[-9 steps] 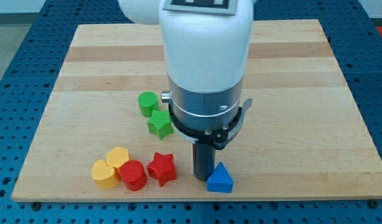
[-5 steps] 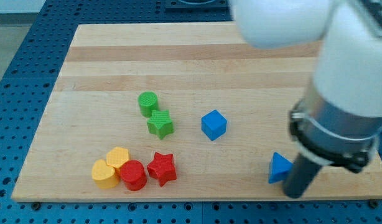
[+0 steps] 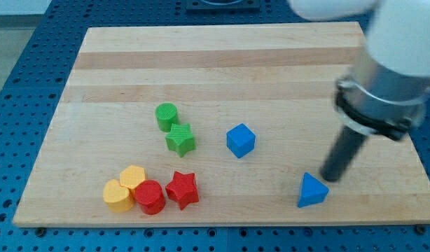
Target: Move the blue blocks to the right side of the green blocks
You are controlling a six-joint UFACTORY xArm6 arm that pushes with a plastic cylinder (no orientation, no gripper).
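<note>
Counter point(image 3: 131, 63): wooden, carrying all blocks.
My tip point(image 3: 330, 179): just above-right of blue triangle point(image 3: 311, 190); no gripper, bare rod.
Blue cube point(image 3: 240, 140): right of green star point(image 3: 180, 139) and green cylinder point(image 3: 167, 116).

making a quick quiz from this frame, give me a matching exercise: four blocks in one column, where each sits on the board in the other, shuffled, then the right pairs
Blocks:
1. blue cube
2. blue triangular block
3. green cylinder
4. red star

Places:
A. touching the green star, just toward the view's top and left of it
B. near the view's bottom edge, right of the red cylinder
C. alone near the board's middle, right of the green blocks
D. toward the view's bottom right, just below and left of my tip

Pairs: 1-C, 2-D, 3-A, 4-B
</note>
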